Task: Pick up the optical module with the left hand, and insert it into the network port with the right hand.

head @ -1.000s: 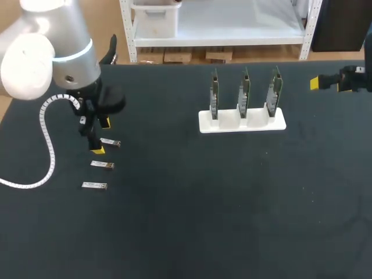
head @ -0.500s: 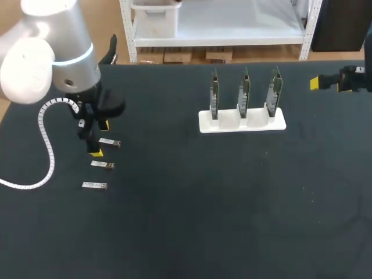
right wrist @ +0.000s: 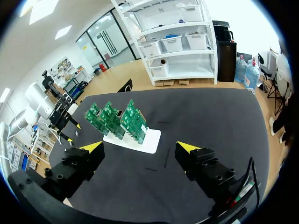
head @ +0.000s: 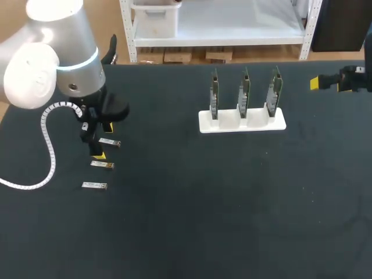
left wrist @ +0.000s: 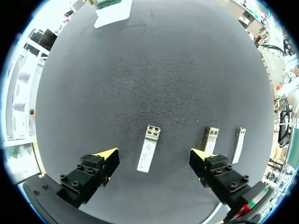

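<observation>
The module (left wrist: 148, 155) lies between the left gripper's (left wrist: 153, 154) spread fingers, touching neither. The right gripper (right wrist: 140, 147) is spread wide too.

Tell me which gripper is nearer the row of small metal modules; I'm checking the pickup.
Left. The left gripper hangs open over one module; the right gripper is far off, beyond the board stand.

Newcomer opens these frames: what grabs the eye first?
The left gripper, open, straddling one optical module of a row of three at the left of the table. Then the white stand holding three upright green boards mid-table, with the right gripper open near the right edge.
</observation>
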Motion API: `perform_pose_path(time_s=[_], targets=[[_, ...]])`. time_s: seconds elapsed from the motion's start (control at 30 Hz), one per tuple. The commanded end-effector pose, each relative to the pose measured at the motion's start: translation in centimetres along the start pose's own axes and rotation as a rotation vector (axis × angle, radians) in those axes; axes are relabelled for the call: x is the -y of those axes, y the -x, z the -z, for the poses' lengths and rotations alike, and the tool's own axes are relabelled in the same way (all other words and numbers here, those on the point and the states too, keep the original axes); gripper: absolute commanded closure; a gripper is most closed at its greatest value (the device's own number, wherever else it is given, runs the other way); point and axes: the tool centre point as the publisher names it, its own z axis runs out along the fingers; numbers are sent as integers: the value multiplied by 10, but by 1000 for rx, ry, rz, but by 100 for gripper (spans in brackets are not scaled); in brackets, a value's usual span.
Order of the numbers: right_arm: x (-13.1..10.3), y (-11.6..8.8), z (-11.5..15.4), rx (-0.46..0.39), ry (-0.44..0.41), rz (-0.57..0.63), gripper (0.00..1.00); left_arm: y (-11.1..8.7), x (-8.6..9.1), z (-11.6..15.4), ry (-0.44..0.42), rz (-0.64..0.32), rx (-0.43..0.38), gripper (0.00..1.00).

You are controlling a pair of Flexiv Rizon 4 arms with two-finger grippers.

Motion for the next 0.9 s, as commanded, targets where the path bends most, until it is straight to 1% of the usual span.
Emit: perform_pose_path(time_s=[0.03,0.2,0.6,0.63,0.67,0.7,0.73,0.9], targets=[[-2,0,1,0,-9,-1,0,0,1,-1,-2,-1,-3,0],[-2,0,1,0,-9,-1,0,-2,1,-2,-3,3,-10,0],[-2,0,1,0,-9,-1,0,-4,-4,-2,-2,21,-14,0],[-2,0,1,0,-9,-1,0,-4,-4,-2,-3,18,-16,7],[-2,0,1,0,-9,-1,0,-4,-5,-3,-4,17,-17,56],[-2,0,1,0,-9,-1,0,-4,-5,-4,-4,16,-18,73],[-2,0,1,0,-9,-1,0,-4,-5,-4,-5,16,-19,100],[-2,0,1,0,-9,-1,0,-4,-5,-4,-5,11,-21,100]])
